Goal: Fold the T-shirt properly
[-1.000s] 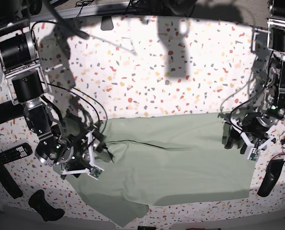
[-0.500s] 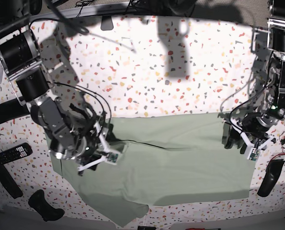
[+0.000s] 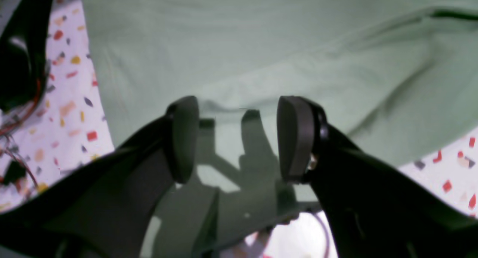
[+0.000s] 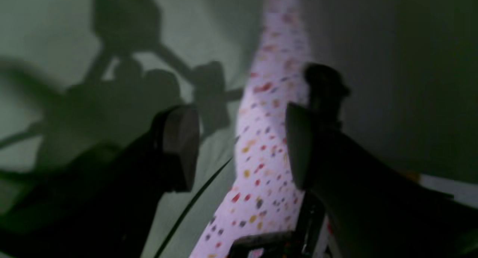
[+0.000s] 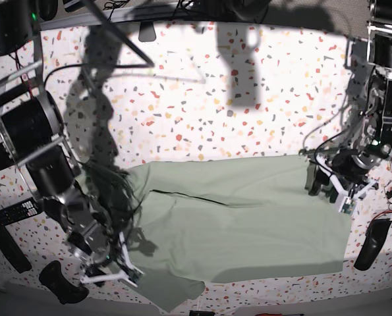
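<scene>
The right gripper (image 4: 239,146) hangs with its two dark pads spread wide and nothing between them; below the gap runs a strip of speckled table (image 4: 261,164) with green cloth on its left only. In the base view this gripper (image 5: 120,266) sits low at the near left corner of the T-shirt (image 5: 242,224), over the shirt's left edge, where the fabric bunches and a flap trails toward the front edge of the table.

The T-shirt lies spread across the near half of the table (image 5: 248,99), mostly flat, with a thin dark seam line running across its left part and soft creases around it.

The left gripper (image 3: 239,138) is also spread apart, holding nothing, poised over the shirt's cloth (image 3: 261,45), its shadow falling on the fabric just beneath. In the base view it (image 5: 327,184) stands at the shirt's right edge near the far corner.

Beyond the shirt, the far half of the table carries only arm shadows.
</scene>
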Robot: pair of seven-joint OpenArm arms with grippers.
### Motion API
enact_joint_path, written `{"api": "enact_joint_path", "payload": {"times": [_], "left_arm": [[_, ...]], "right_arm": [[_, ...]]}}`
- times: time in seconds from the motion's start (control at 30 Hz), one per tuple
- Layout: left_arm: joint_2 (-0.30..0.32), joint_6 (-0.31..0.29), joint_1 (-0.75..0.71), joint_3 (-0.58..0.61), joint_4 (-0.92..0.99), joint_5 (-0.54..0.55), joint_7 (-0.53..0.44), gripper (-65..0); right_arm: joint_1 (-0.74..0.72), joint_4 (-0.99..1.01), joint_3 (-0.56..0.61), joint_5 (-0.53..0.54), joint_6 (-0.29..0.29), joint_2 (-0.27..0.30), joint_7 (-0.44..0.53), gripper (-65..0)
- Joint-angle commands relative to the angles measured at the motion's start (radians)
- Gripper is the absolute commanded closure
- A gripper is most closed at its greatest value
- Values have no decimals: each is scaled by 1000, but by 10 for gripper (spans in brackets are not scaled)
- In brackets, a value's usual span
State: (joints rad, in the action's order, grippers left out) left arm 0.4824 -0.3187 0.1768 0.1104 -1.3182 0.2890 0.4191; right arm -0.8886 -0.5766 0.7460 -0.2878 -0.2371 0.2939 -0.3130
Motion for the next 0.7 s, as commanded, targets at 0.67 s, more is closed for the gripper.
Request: {"api": "enact_joint_path", "payload": {"times": [0.67], "left_arm": [[16,3,-27,-9,-19,-29,-26,-312]], "right_arm": [[-31,-314,-4,517,-461,56,-447,-351]]}}
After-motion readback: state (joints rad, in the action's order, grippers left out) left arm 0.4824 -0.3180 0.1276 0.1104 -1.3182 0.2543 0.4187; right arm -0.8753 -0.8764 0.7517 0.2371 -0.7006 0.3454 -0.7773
